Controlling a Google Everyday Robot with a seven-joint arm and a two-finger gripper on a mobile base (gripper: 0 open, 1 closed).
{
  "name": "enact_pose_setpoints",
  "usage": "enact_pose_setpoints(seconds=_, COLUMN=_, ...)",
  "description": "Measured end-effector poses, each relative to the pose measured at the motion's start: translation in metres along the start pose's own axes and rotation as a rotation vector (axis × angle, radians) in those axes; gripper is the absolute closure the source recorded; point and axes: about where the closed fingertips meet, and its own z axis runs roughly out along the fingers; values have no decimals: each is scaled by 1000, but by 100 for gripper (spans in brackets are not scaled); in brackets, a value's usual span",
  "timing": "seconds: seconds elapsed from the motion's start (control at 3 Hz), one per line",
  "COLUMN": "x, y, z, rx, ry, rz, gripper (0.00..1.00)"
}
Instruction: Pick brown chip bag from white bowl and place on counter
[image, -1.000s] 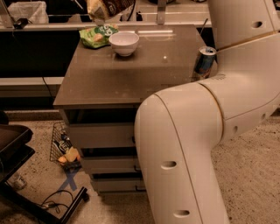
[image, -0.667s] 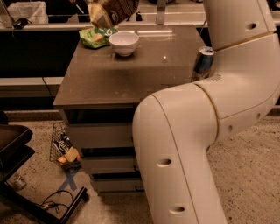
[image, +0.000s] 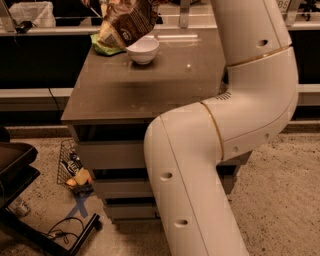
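The brown chip bag (image: 128, 21) hangs in the air above the counter's far left, just above and left of the white bowl (image: 143, 49). The bag's lower edge comes down close to the bowl's rim. My gripper (image: 151, 3) is at the top edge of the view, mostly cut off, and holds the bag by its top. The bowl stands upright on the grey-brown counter (image: 150, 87) and looks empty. My big white arm (image: 235, 125) rises from the lower middle and bends over the counter's right side.
A green snack bag (image: 101, 46) lies on the counter behind the brown bag, left of the bowl. Drawers (image: 112, 155) sit under the counter. A wire basket (image: 75, 170) with small items and a black chair base (image: 20, 175) stand on the floor at left.
The brown chip bag has come lower and shows more fully beside the bowl. My arm has swung left and now hides the can at the counter's right edge.
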Motion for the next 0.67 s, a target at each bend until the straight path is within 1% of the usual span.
enact_pose_setpoints(seconds=0.33, x=-18, y=2, z=-8, rx=35, ry=-67, rz=-22, gripper=82)
enact_pose_setpoints(seconds=0.67, x=-25, y=-1, z=-3, rx=42, ry=-88, rz=-22, gripper=59)
